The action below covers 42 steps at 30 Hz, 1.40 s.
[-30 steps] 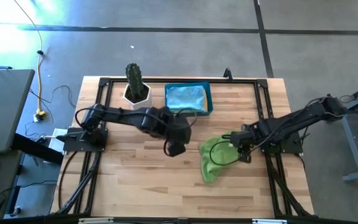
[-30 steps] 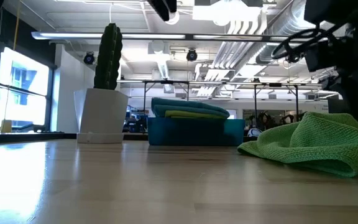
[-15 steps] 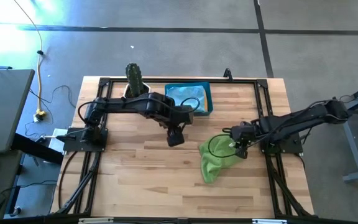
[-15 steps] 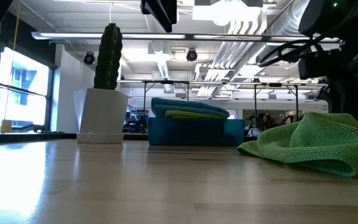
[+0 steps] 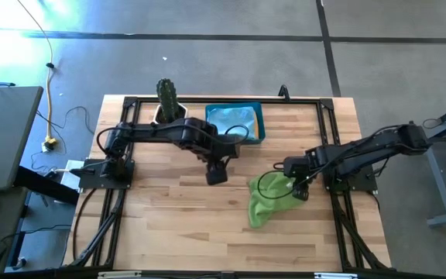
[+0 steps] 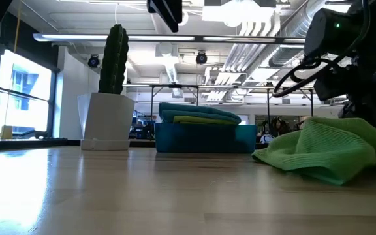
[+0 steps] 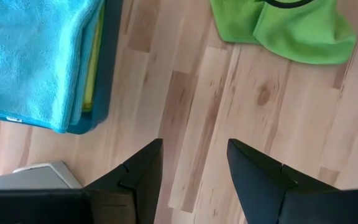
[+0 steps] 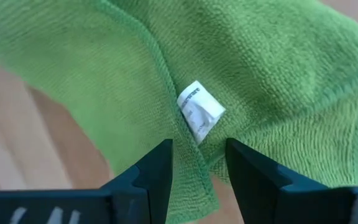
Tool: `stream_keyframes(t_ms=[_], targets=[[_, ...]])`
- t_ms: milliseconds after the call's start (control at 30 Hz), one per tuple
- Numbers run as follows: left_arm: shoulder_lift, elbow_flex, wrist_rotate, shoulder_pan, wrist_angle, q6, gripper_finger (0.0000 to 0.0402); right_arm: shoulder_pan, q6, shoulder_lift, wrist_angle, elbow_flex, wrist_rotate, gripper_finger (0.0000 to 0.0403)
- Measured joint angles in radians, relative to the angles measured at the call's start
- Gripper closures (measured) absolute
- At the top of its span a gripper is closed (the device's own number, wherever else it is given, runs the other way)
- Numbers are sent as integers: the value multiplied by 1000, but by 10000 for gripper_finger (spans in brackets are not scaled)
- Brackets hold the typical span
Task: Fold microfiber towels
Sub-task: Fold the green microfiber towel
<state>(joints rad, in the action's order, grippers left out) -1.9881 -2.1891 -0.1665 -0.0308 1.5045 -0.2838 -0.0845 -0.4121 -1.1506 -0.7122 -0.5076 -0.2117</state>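
Nubby green cloth towel (image 5: 265, 203); smooth pale wood table (image 5: 176, 225).

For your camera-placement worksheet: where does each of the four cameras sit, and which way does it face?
High: overhead, straight down on the table, both arms.
Low: table height, level toward the cactus; arms overhead.
Left wrist: down past the open left pincer at the blue bin.
Right wrist: right pincer over the green towel.
All four share that towel.

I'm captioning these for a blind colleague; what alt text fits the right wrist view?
Close over a crumpled green towel, the right hand hangs with its two dark fingers open on either side of the towel's hem. A small white tag lies just ahead of them, and pale wooden table shows at one side.
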Motion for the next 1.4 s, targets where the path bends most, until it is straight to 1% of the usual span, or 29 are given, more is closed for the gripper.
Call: stream_keyframes(t_ms=[300,467,667,933,1033,1100,1167,1233,1400], targets=[[10,0,1,8,28,8,232,-2,-62,2,12,-1,-186,263],[14,-1,-1,13,54,12,232,-29,-87,2,22,-1,-263,263],[19,-1,-2,13,57,45,232,-79,-164,2,43,-1,-238,263],[19,-1,14,16,56,53,232,-153,-246,2,100,-2,-238,263],[19,-1,49,22,55,60,232,-188,-268,2,112,-2,-225,264],[19,-1,68,28,48,64,232,-210,-290,2,112,-2,-191,271],[19,-1,77,38,35,78,232,-230,-314,2,112,-2,-148,285],[19,-1,82,49,19,79,232,-250,-338,2,112,-2,-110,308],[19,-1,132,73,-30,78,232,-298,-393,2,114,-2,-47,389]])
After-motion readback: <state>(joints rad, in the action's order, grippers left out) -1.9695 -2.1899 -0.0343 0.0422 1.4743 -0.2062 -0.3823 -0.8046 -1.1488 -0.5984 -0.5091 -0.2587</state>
